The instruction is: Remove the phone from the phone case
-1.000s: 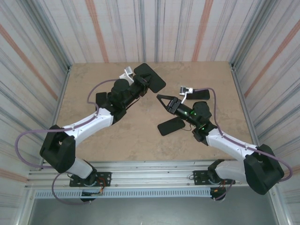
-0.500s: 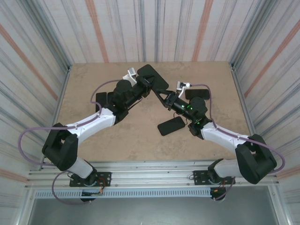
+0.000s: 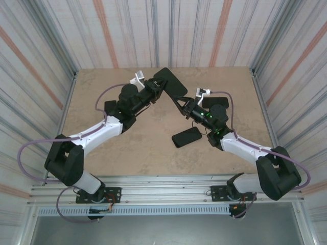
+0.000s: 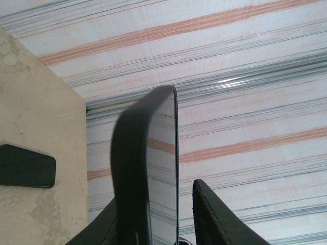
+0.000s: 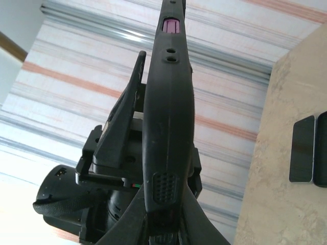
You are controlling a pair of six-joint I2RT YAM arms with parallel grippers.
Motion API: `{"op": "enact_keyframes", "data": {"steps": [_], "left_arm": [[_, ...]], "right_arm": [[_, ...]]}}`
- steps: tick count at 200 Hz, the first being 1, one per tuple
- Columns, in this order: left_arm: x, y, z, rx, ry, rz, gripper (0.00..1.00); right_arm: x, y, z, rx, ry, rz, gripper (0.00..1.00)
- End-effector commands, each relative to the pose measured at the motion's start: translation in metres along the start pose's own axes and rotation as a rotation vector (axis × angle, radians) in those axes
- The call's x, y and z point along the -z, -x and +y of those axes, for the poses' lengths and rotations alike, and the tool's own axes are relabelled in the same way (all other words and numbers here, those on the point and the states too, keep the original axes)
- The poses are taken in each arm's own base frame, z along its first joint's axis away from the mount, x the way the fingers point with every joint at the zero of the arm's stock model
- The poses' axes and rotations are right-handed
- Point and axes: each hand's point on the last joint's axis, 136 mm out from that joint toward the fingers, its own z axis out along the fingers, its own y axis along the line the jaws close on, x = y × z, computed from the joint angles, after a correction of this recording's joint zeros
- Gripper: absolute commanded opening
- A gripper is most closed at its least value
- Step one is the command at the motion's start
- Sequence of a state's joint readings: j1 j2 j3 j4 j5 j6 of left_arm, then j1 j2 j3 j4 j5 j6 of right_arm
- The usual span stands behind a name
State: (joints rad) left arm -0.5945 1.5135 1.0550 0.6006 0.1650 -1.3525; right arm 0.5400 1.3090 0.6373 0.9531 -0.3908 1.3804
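Black case [image 5: 167,102] in right end effector [image 5: 164,206]

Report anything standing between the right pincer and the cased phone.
Nothing visible does: the right pincer is closed directly on the edge of the cased phone.

Overall light: bright, even, diffuse in all my views.
Shadows: soft and faint on the table [image 3: 102,92] beneath me.
Glare: the phone [image 4: 162,168] glass mirrors the striped wall [image 4: 245,66], left wrist view.
Blowout: lower-left corner washes to white, right wrist view.
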Motion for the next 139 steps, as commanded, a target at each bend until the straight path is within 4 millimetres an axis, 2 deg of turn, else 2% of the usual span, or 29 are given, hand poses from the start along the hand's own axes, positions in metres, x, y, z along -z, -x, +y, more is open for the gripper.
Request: {"op": "enact_keyframes", "data": {"steps": [1,62,90,116,139], "left_arm": [[0.005,-0.002,-0.032,-0.074,-0.059,0.062,0.33],[-0.002,-0.006,-0.036,-0.089,-0.086,0.132,0.31],[-0.002,-0.003,-0.038,-0.097,-0.093,0.137,0.2],[0.0,0.001,-0.037,-0.098,-0.089,0.126,0.05],[0.002,0.004,-0.036,-0.086,-0.088,0.105,0.0]], "right_arm": [[0.002,0.002,0.022,0.023,0.078,0.005,0.0],[0.004,-0.001,0.031,0.006,0.105,0.025,0.0],[0.005,-0.002,0.03,-0.012,0.096,0.044,0.0],[0.006,-0.002,0.03,-0.017,0.092,0.049,0.0],[0.007,-0.002,0.027,-0.018,0.084,0.045,0.0]]}}
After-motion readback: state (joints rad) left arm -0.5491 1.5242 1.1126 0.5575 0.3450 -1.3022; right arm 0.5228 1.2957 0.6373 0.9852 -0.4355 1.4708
